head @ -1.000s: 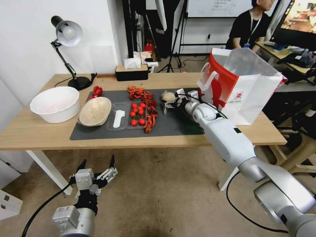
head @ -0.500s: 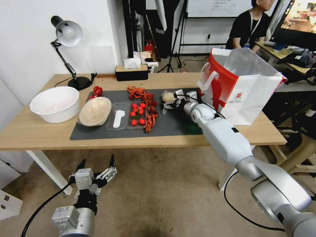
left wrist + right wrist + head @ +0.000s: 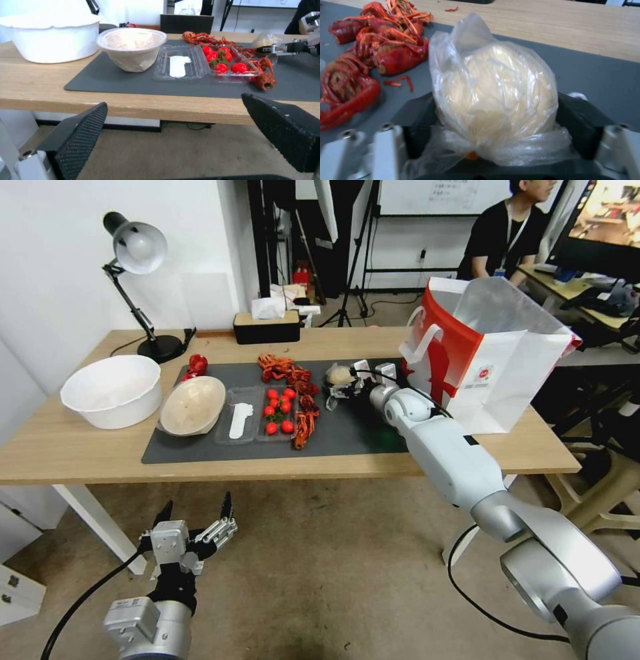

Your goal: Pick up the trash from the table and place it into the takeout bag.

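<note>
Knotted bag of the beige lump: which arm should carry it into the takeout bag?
Right. The right gripper already straddles the knotted bag on the grey mat, beside the takeout bag. The left gripper hangs open in front of the table, far off.

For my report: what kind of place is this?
Probably a lab or office used for robot tests: a table staged with meal leftovers, camera tripods and a whiteboard behind, a monitor desk alongside.

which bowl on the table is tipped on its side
Neither; the beige paper bowl on the dark grey mat and the bigger white plastic bowl beside it both stand upright.
</note>
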